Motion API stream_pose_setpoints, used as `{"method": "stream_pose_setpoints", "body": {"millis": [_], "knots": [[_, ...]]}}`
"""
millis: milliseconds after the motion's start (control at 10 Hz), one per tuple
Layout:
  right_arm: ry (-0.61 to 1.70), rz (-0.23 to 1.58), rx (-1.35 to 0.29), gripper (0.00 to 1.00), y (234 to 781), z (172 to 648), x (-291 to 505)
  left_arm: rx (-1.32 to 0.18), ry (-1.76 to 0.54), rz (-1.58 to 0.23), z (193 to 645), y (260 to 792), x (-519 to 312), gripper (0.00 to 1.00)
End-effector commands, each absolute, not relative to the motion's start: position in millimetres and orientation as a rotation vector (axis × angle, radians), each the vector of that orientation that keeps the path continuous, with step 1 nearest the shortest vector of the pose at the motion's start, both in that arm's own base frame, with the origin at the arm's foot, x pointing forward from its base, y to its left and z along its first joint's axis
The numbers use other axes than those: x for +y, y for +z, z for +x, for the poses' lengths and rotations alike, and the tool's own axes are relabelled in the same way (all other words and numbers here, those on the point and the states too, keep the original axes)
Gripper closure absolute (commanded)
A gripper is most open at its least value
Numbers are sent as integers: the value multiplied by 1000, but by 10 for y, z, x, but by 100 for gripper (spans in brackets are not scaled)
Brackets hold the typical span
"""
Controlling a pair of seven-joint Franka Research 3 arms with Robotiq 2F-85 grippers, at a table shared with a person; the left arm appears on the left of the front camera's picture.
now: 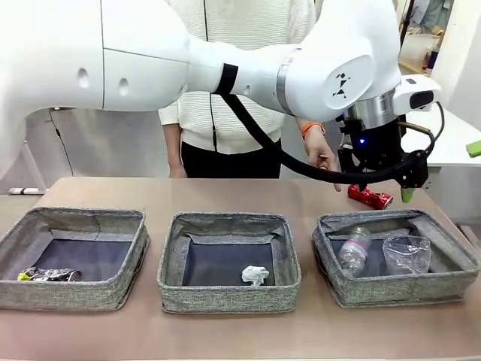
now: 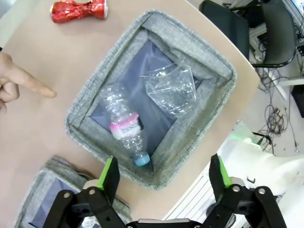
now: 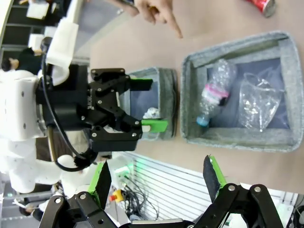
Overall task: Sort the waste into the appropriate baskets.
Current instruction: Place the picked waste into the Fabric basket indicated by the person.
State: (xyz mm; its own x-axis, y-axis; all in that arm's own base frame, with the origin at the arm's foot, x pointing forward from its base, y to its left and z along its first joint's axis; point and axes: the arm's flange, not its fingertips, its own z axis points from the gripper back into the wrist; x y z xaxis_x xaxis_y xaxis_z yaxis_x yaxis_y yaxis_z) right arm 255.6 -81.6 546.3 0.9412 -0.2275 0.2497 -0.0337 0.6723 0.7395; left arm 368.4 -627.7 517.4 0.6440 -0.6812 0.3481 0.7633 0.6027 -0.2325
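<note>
**Robotics lab with office furniture**

A white robot arm [image 1: 225, 60] reaches over a tan table [image 1: 225, 195] where three grey bins [image 1: 229, 297] stand in a row. At the upper right of the left wrist view, a black office chair [image 2: 259, 33] stands near loose cables [image 2: 278, 118] on a pale floor. A white desk [image 1: 451, 147] sits at the right edge of the front view. A red button on a yellow box [image 3: 115, 195] lies among wires low in the right wrist view.
</note>
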Motion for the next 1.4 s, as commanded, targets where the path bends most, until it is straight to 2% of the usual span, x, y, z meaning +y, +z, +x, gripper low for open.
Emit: {"method": "stream_pose_setpoints", "body": {"millis": [0, 300, 600, 700, 900, 1100, 1200, 1300], "knots": [[-126, 835, -350, 0, 5497, 2570, -805, -255, -810, -386, 3671, 5278, -6222, 0], [-111, 830, -337, 0, 5463, 2556, -816, -243, -801, -381, 3616, 5510, -5948, 0], [-21, 821, -243, 0, 5444, 2853, -692, -206, -667, -341, 3416, 6082, -4654, 0], [25, 812, -209, 0, 5489, 3027, -624, -153, -618, -417, 3287, 6239, -3989, 0], [110, 813, -147, 0, 5577, 3370, -448, -153, -495, -552, 3029, 6376, -2927, 0], [193, 888, -59, 0, 5629, 3730, -190, -118, -341, -654, 2895, 6211, -2145, 0], [210, 901, -8, 0, 5636, 3863, -55, -105, -324, -771, 2841, 6085, -1846, 0], [177, 911, 40, 0, 5636, 3951, 93, -57, -200, -836, 2811, 5920, -1554, 0]]}}
